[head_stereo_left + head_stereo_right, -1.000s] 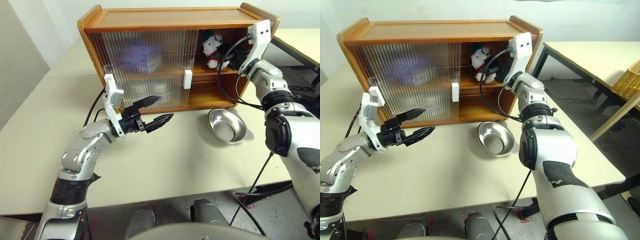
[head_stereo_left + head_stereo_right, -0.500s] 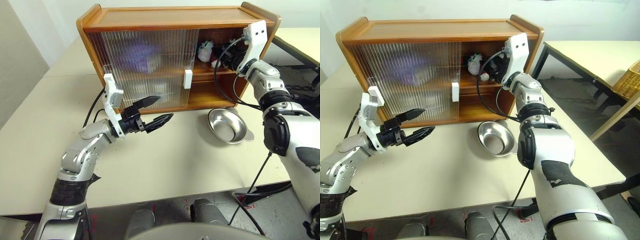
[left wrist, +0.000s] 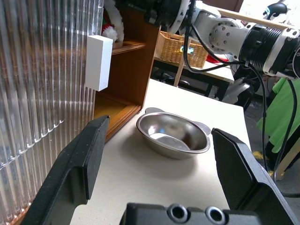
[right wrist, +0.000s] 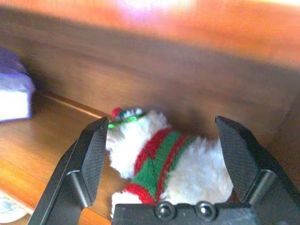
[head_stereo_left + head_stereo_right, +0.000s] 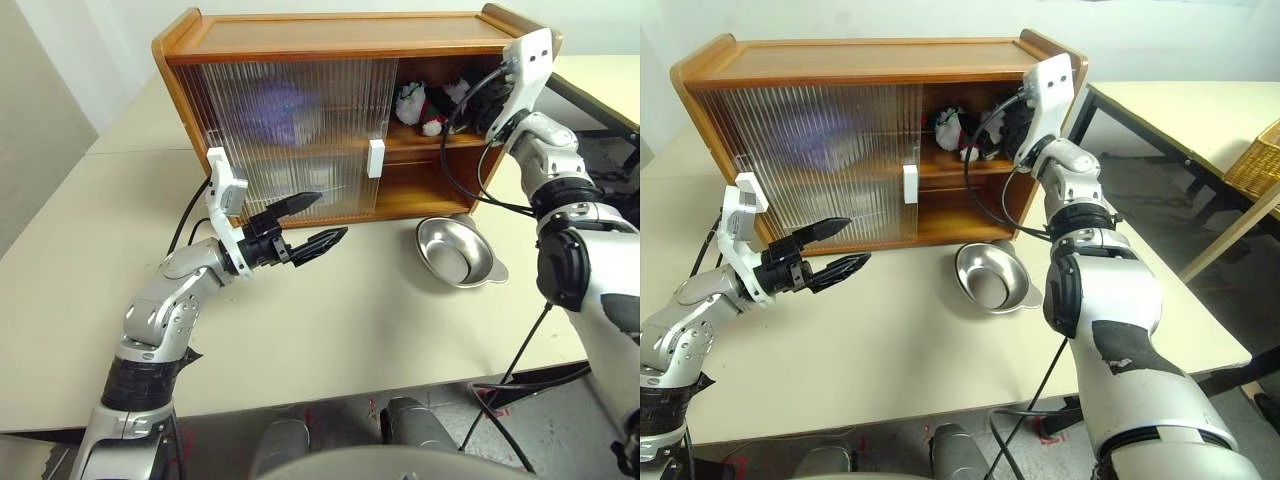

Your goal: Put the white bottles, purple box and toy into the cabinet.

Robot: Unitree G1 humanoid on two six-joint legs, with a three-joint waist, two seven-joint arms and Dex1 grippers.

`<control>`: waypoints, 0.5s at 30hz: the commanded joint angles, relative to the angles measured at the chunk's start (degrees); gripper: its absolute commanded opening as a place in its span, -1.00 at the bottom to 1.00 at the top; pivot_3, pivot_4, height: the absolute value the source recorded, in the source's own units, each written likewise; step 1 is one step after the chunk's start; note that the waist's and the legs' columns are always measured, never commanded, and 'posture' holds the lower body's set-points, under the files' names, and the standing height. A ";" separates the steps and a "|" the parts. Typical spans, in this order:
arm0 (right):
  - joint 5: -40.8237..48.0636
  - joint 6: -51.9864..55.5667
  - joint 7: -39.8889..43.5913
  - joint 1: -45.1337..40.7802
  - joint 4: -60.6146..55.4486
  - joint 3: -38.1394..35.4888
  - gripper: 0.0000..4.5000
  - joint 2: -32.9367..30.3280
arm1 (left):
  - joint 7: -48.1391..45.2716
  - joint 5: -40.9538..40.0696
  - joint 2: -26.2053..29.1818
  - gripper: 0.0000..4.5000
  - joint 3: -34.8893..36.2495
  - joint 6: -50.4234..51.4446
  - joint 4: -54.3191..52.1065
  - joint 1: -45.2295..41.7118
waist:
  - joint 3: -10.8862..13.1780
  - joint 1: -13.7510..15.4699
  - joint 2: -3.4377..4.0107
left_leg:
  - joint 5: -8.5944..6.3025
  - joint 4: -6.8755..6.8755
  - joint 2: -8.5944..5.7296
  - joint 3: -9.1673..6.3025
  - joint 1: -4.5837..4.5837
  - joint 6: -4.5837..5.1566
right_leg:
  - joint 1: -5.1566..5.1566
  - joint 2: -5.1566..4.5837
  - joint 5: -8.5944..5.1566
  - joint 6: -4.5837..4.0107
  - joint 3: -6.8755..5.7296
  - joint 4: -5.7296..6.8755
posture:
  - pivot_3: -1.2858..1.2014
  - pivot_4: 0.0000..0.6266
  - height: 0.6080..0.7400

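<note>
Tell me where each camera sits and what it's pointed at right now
Head pair: on the head, facing down at cabinet, both arms showing.
Left wrist: along the open left gripper toward the metal bowl.
Right wrist: inside the upper shelf, open right gripper around the toy.
Shared: bowl in head and left wrist views.

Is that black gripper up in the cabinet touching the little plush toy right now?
Apart. In the right wrist view the right gripper is open, and shelf and dark back wall show between the fingers along with the toy lying on the cabinet shelf.
</note>
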 commanded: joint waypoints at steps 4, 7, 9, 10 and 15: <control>5.19 5.13 8.17 10.63 -14.65 -0.98 0.99 -1.64 | -0.79 -0.15 -0.02 1.00 -0.37 0.21 0.44 0.02 | -0.02 0.03 -0.03 | 0.00 0.01 0.00 0.04 -0.01 0.00 | 0.04 0.01 0.00 0.00 0.00 0.00 | -0.07 -1.00 1.00; 8.36 10.83 9.11 18.99 -28.31 -1.06 0.99 -2.50 | -1.27 -0.07 0.03 1.00 -0.47 0.15 1.00 -0.25 | -0.01 0.02 -0.02 | 0.00 0.04 -0.01 0.08 -0.07 0.00 | 0.10 0.02 0.00 -0.01 0.00 -0.01 | -0.09 -1.00 1.00; 10.75 15.38 8.28 24.42 -37.78 -1.38 0.99 -3.11 | -1.75 0.00 0.00 1.00 -0.76 0.20 1.42 -0.54 | -0.01 -0.20 -0.02 | -0.01 0.06 -0.01 0.11 -0.06 -0.03 | 0.17 0.03 -0.01 -0.03 0.00 -0.02 | -0.10 -1.00 1.00; 12.16 17.97 7.56 27.21 -42.83 -1.81 0.99 -3.53 | -2.10 0.08 -0.02 1.00 -1.03 0.20 1.74 -0.83 | -0.01 -0.32 -0.02 | -0.03 0.10 -0.01 0.12 -0.05 -0.05 | 0.18 0.03 -0.01 -0.03 0.01 -0.02 | -0.10 -1.00 1.00; 16.59 26.20 4.41 36.14 -58.40 -3.83 0.99 -6.02 | -3.17 0.33 -0.10 1.00 -1.43 0.04 3.30 -2.22 | -0.01 -1.14 -0.03 | -0.04 0.27 -0.01 0.14 0.01 -0.05 | 0.29 0.05 0.01 0.03 0.01 -0.01 | -0.12 -1.00 1.00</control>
